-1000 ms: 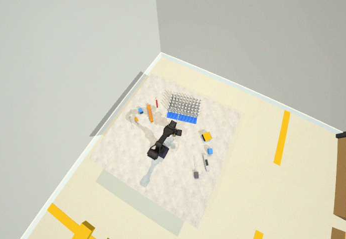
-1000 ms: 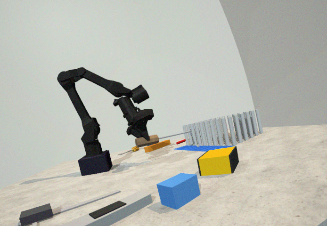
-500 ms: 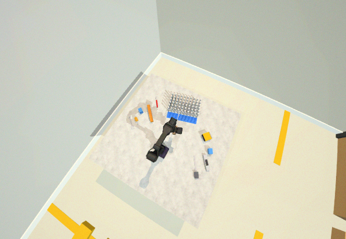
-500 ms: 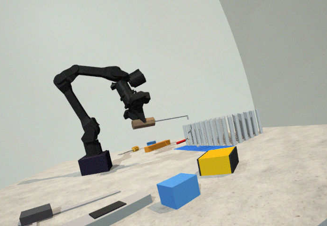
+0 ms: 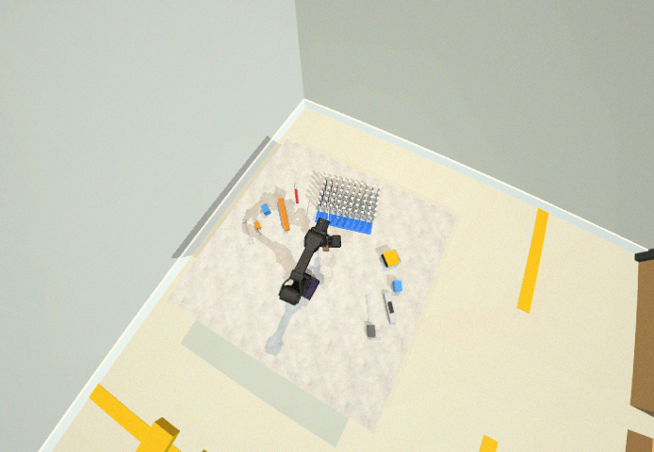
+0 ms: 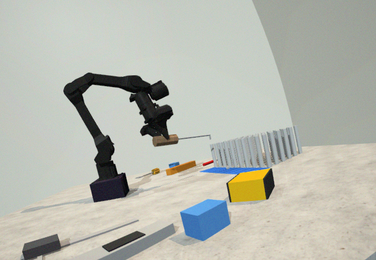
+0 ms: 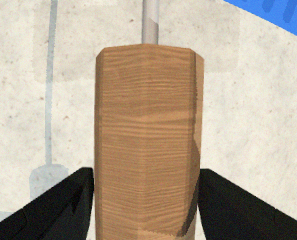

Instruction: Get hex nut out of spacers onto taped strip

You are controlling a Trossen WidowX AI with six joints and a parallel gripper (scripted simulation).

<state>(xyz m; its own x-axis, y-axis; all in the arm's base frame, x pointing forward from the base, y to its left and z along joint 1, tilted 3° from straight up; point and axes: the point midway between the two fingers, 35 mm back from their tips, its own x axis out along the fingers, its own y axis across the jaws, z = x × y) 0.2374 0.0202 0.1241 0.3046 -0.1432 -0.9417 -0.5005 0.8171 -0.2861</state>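
My gripper is shut on the wooden handle of a hook tool, well above the table. Its thin metal rod points toward the spacers and ends in a small downturned tip, near the height of the spacer tops at the field's near left side. The metal spacers stand upright in rows. The blue taped strip lies in front of them. A small grey bit shows at the strip; I cannot tell whether it is the nut.
An orange bar, a red-handled tool and a blue block lie left of the field. A yellow block, another blue block and a dark-handled tool lie right.
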